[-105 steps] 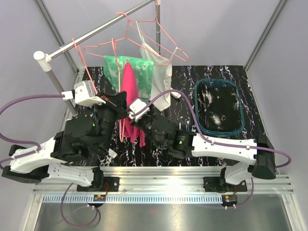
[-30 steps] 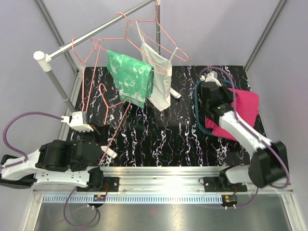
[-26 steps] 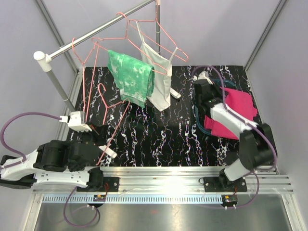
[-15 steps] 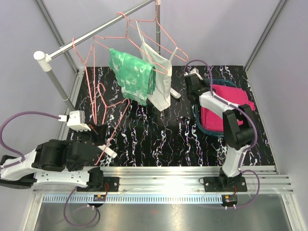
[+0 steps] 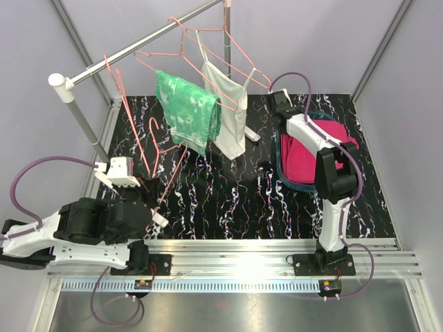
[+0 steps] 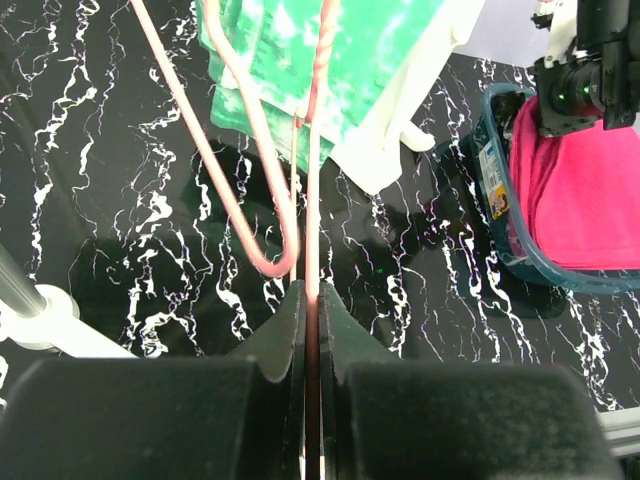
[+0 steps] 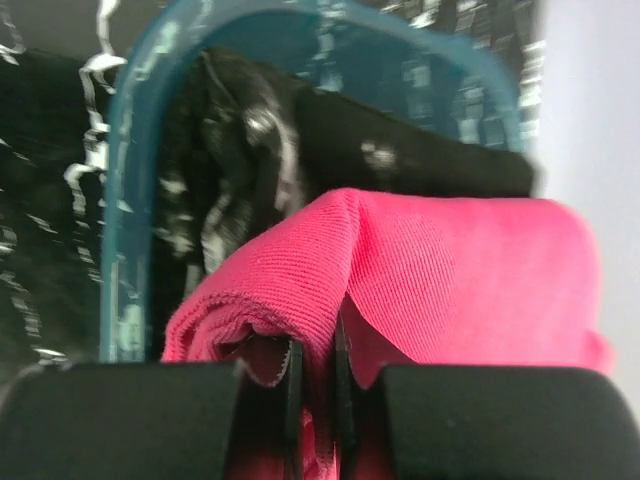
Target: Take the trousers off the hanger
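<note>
Pink hanger (image 6: 241, 100) hangs before green trousers (image 6: 385, 50), white top (image 6: 400, 145).

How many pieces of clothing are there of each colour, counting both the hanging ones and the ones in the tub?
Green and white: 1, the mottled trousers, hanging
White: 1, the tank top, hanging beside them
Pink: 1, the pink trousers, in the bin
Black with white speckles: 1, the black trousers, under the pink pair in the bin
Total: 4

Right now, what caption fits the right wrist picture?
Right gripper pinches pink trousers lying on black speckled trousers in the blue basket.
</note>
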Available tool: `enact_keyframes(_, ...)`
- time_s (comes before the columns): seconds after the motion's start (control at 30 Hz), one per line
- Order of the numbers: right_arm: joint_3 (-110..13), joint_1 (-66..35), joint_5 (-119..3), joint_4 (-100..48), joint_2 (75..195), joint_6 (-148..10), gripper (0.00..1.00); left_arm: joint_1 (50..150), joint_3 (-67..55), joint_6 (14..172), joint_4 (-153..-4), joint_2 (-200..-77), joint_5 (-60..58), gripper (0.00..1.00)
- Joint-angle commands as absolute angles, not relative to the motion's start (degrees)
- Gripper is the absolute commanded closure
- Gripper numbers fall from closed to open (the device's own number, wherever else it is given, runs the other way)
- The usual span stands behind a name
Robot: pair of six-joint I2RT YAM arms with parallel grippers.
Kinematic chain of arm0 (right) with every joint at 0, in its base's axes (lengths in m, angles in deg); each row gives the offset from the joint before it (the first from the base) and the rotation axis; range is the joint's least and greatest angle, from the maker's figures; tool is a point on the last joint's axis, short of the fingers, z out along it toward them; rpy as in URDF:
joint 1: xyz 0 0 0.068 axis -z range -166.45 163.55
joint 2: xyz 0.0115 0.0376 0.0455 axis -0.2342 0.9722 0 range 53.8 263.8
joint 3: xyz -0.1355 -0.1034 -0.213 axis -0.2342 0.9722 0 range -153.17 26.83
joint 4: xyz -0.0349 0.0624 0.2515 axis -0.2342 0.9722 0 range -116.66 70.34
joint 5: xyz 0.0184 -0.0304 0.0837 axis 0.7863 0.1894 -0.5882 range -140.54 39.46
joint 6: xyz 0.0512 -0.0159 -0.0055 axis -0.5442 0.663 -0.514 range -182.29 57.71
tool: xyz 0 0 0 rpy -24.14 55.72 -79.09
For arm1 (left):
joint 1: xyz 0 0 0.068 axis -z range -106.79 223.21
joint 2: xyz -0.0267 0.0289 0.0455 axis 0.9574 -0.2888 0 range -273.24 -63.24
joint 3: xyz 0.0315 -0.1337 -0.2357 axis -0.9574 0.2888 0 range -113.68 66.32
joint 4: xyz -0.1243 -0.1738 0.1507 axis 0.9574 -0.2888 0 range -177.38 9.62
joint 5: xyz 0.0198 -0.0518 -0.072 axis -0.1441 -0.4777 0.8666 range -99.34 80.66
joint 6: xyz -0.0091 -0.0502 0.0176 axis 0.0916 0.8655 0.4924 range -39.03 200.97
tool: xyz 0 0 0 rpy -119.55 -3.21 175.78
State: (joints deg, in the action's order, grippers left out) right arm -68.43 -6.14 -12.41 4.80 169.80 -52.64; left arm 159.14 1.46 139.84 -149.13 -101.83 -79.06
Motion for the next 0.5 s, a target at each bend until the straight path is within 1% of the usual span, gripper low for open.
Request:
enact_keyframes(0.0, -72.48, -4.39, -23.99, 7.09, 172.18, -64.55, 1.0, 159.34, -1.36, 139.16, -146.73, -102.35, -80.54, 1.0)
enact_keyframes(0.17, -67.75, -1.05, -32.32, 5.87, 173.94, -68.35, 1.0, 159.34, -1.27, 139.51, -146.82, -102.0, -80.09, 1.0)
enact_keyframes(0.37, -60.88, 5.54, -56.46, 1.38, 173.59, -74.15, 1.0, 159.34, -1.01, 139.77, -146.91, -102.17, -79.83, 1.0)
enact_keyframes(0.4, -61.06, 5.9, -57.64, 1.73, 173.94, -74.16, 1.0, 159.34, -1.09, 139.86, -146.74, -102.17, -79.74, 1.0)
enact_keyframes(0.47, -62.46, 6.07, -57.92, 3.56, 173.42, -73.19, 0.85, 159.34, -1.09, 139.68, -146.65, -102.52, -79.66, 1.0)
